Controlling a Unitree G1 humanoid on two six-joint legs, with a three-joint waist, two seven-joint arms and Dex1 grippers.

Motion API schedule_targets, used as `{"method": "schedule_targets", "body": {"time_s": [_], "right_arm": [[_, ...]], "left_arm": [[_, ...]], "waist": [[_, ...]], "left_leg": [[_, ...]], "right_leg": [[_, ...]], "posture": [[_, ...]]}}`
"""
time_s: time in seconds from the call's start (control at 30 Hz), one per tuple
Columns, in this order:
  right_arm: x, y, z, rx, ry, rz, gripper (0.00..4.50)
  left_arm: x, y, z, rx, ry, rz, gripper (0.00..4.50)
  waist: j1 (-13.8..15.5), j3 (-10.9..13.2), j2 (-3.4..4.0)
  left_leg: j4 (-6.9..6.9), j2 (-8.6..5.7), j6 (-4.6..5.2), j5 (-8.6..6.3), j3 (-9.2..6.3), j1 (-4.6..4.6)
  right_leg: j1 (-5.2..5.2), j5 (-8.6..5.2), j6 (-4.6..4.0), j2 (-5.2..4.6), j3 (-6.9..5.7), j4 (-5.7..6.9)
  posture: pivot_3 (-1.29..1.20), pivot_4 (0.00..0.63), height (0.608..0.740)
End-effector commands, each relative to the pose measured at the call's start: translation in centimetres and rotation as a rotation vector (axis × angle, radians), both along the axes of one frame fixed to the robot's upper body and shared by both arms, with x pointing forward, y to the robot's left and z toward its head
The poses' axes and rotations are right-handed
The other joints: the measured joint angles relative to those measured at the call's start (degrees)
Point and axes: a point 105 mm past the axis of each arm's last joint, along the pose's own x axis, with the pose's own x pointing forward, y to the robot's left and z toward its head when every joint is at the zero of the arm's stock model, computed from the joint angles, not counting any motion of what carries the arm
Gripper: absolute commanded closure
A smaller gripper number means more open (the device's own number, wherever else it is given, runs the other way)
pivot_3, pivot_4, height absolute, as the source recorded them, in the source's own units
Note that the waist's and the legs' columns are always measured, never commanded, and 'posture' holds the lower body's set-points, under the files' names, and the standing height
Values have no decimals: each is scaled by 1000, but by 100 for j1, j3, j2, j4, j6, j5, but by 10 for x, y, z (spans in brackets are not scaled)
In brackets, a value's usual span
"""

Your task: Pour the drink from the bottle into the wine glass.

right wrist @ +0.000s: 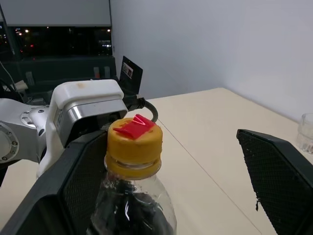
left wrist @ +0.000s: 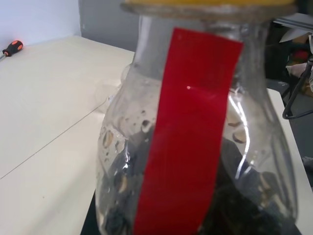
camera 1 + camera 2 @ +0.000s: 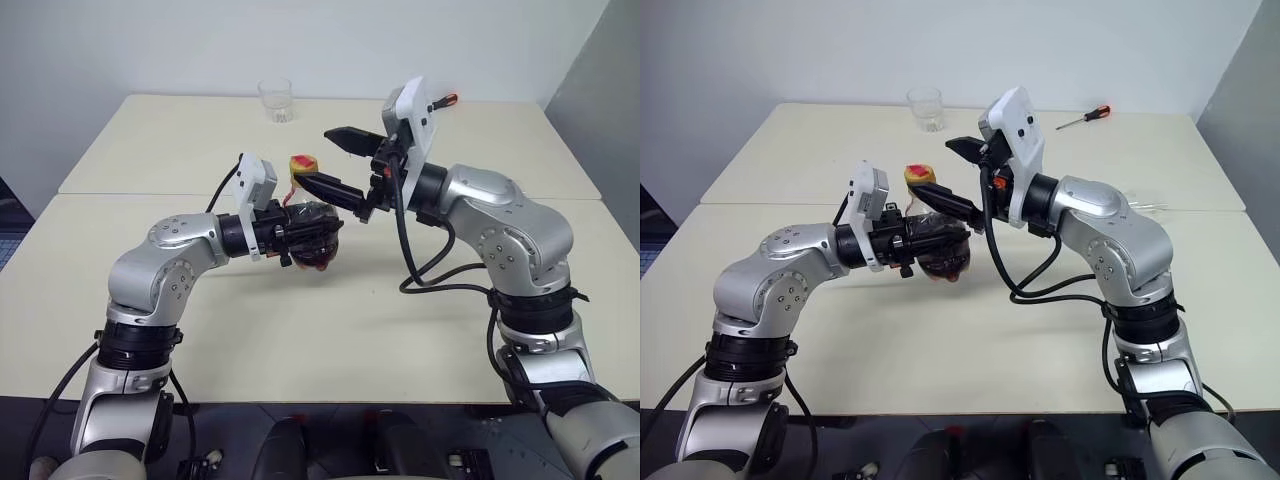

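Left pincer (image 3: 318,232) pinching the bottle (image 3: 312,240) mid-frame, right pincer (image 3: 340,165) spread around the cap (image 1: 134,138) (still on), so no pouring yet

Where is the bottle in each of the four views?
Left eye view: the bottle sits centre, in the left tool.
Right eye view: centre-left, yellow cap up.
Left wrist view: very close, red label down its middle.
Right wrist view: lower centre-left, cap uppermost.
Shared landmark: the yellow cap.
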Motion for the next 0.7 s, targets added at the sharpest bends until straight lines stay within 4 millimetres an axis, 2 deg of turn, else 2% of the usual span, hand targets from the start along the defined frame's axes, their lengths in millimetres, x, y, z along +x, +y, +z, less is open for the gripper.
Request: {"method": "schedule_targets", "body": {"time_s": [0.03, 0.47, 0.7], "right_arm": [[2, -15, 11, 26, -27, -50, 37], [7, -41, 0, 8, 6, -121, 37], [-1, -40, -2, 20, 24, -72, 37]], "left_arm": [[-5, -4, 21, -10, -99, -32, 3075], [-3, -2, 21, -9, -95, -31, 3075], [-1, -2, 21, -5, -96, -36, 3075]], "waist": [[0, 0, 0], [-4, 0, 0], [-2, 0, 0]], "left_leg": [[0, 0, 0, 0, 0, 0], [-1, -1, 0, 0, 2, 0], [0, -2, 0, 0, 8, 0]], "right_leg": [[0, 0, 0, 0, 0, 0], [0, 0, 0, 2, 1, -1], [0, 0, 0, 3, 3, -2]], "posture": [[0, 150, 740], [0, 150, 740], [0, 150, 740]]}}
